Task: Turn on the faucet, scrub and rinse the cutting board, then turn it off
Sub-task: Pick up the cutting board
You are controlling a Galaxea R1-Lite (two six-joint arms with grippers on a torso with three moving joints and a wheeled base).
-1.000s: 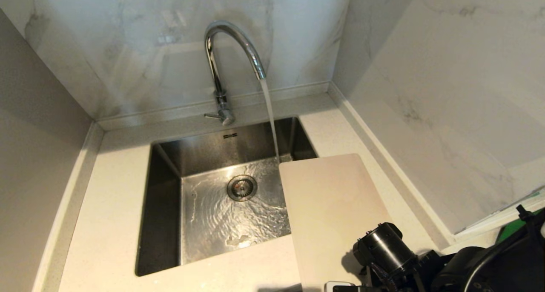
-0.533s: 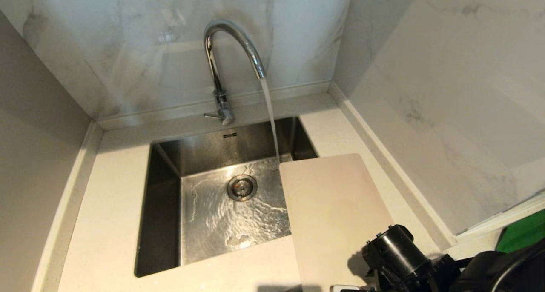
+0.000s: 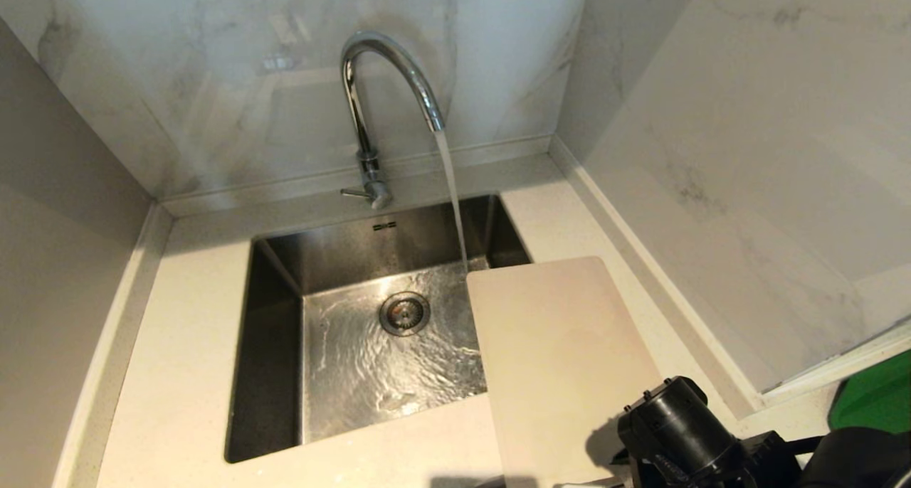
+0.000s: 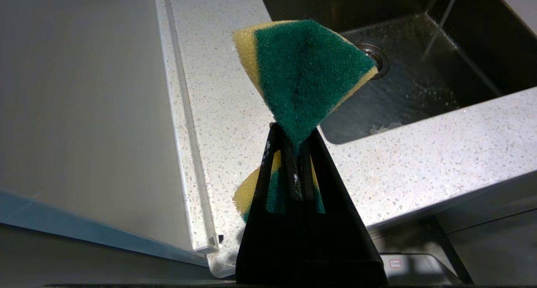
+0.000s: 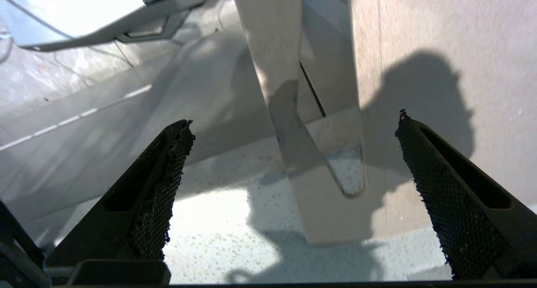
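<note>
Speckled white worktop surrounds steel sink; cream cutting board lies flat at sink's right edge, overhanging basin. Chrome faucet behind sink, water running. Right end effector spread wide, empty, over board's handle end. Left end effector clamps green-yellow sponge.

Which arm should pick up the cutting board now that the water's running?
Right. The right gripper is open with the cutting board's slot handle end just ahead of its fingertips. The left gripper is shut on the sponge, over the counter on the sink's other side.
</note>
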